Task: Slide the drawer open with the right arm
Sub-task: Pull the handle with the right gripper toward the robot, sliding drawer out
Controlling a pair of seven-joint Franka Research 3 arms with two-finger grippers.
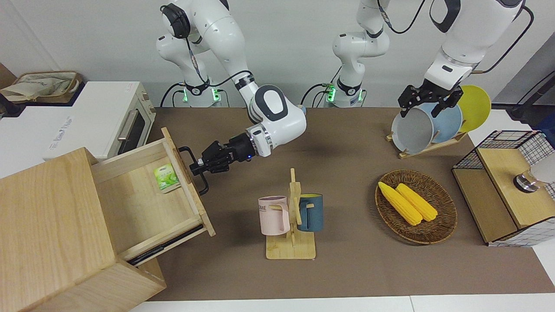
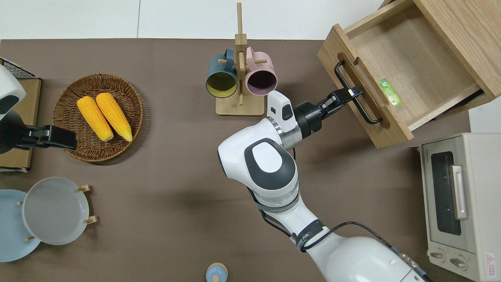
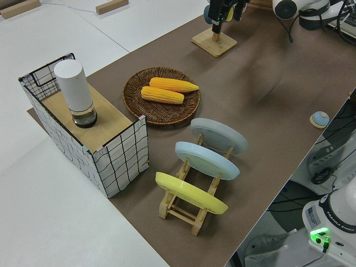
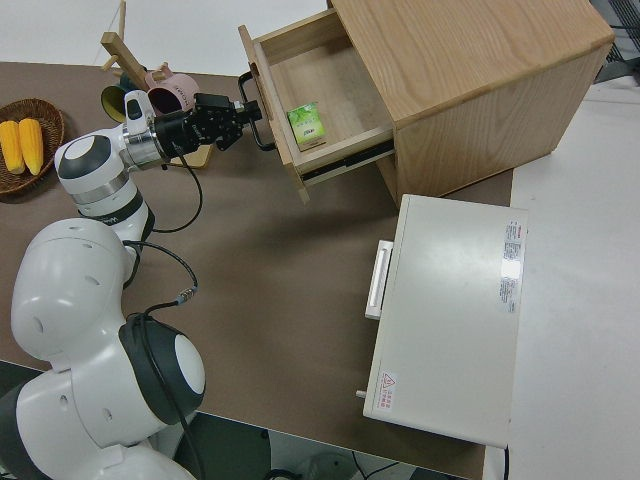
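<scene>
The light-wood drawer (image 1: 143, 208) stands pulled far out of the big wooden box (image 1: 43, 225) at the right arm's end of the table. My right gripper (image 1: 198, 167) is shut on the drawer's black bar handle (image 1: 203, 187), near the bar's middle. The overhead view shows the gripper (image 2: 350, 93), the handle (image 2: 368, 115) and the drawer (image 2: 411, 62). The right side view shows the gripper (image 4: 240, 115) and the drawer (image 4: 335, 70). A small green packet (image 1: 166, 177) lies in the drawer, against its front panel. The left arm is parked.
A white toaster oven (image 1: 108, 117) stands beside the box, nearer to the robots. A wooden mug rack (image 1: 291, 216) with a pink and a blue mug stands mid-table. Toward the left arm's end are a wicker basket with two corn cobs (image 1: 416, 206), a plate rack (image 1: 429, 121) and a wire basket (image 1: 507, 186).
</scene>
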